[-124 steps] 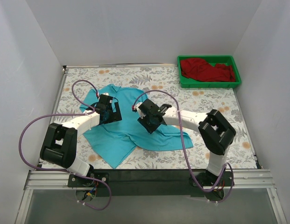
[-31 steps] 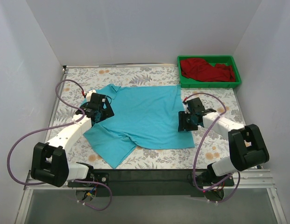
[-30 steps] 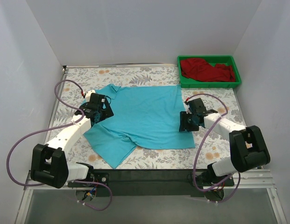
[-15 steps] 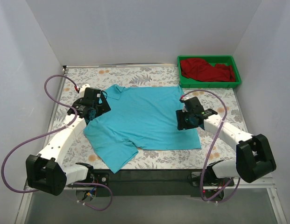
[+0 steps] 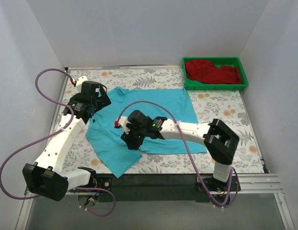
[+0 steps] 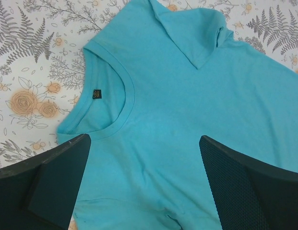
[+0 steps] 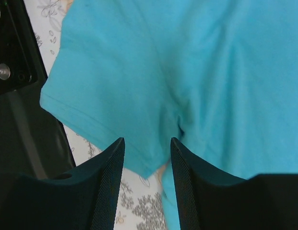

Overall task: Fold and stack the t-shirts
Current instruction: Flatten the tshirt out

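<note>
From above: white walls (image 5: 139, 28) close in the table (image 5: 225, 115) on three sides. Its top is a pale cloth printed with grey ferns and orange roses, and a black strip (image 5: 158, 181) runs along the near edge. The blue shirt (image 5: 158, 110) lies spread over the middle of the table, collar to the left, hem to the right, with one sleeve (image 5: 115, 160) reaching toward the near edge. The red shirt (image 5: 211, 72) sits crumpled in the green tray (image 5: 215, 87) at the back right corner, well apart from the blue one. The left gripper (image 5: 93, 98) hangs over the collar end. The right gripper (image 5: 132, 136) reaches across to the near sleeve.

Left wrist: the left gripper (image 6: 144, 143) has its fingers (image 6: 57, 167) spread wide and holds nothing. It is above the shirt (image 6: 187, 96), just below the round neckline (image 6: 110, 115), which has a small dark label (image 6: 96, 94) inside it. The far sleeve (image 6: 192, 38) is folded over onto the body. The fern-and-rose print (image 6: 33, 57) shows at the left.

Right wrist: the right gripper (image 7: 146, 148) has only a narrow gap between its fingers (image 7: 110, 182). It is over the spot where the near sleeve (image 7: 101, 110) meets the body. Whether the tips touch the cloth is hard to tell, but nothing looks pinched. The black strip (image 7: 14, 96), with a screw in it, fills the left edge, and a little of the printed top shows beside the hem.
</note>
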You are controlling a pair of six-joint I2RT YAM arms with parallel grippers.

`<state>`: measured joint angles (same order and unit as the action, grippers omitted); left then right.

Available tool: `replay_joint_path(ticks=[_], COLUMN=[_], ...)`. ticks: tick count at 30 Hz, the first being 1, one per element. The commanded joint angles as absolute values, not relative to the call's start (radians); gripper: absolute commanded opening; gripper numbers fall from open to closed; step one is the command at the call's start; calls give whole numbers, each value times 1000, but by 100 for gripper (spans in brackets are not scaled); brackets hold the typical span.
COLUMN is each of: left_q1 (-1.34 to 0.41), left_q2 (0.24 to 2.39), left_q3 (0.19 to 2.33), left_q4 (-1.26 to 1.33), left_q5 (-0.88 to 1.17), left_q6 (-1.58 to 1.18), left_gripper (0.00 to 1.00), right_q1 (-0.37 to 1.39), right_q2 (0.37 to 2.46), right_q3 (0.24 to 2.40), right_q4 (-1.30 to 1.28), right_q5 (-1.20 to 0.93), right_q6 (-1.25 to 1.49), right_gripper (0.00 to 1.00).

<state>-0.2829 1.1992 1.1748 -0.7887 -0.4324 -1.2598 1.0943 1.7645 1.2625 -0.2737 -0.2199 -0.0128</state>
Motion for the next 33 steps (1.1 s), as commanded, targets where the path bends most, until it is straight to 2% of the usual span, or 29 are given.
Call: replay_joint_path(ticks=[1, 8, 13, 20, 31, 33], left_q1=[-278, -278, -278, -278, -278, -276], left_q2=[1160, 1154, 1167, 1173, 1183, 1198], left_q3=[1216, 1221, 1226, 1227, 1190, 1180], left_q4=[-815, -799, -793, -793, -772, -755], left_q5=[-488, -489, -494, -502, -532, -534], left_q6=[-1250, -1243, -1235, -1233, -1224, -1218], left_gripper=[90, 89, 89, 89, 89, 89], right_q1=[1156, 1235, 1289, 1368, 1384, 1381], right_q2=[1854, 2043, 2141, 2149, 2108, 2083], right_q3=[1371, 1462, 1552, 1603, 1626, 1631], right_q4=[-271, -328, -491, -604, -657, -654], right_q5=[-291, -247, -265, -353, -468, -430], right_q6=[-158, -276, -386, -457, -518, -509], right_gripper=[42, 43, 43, 43, 43, 43])
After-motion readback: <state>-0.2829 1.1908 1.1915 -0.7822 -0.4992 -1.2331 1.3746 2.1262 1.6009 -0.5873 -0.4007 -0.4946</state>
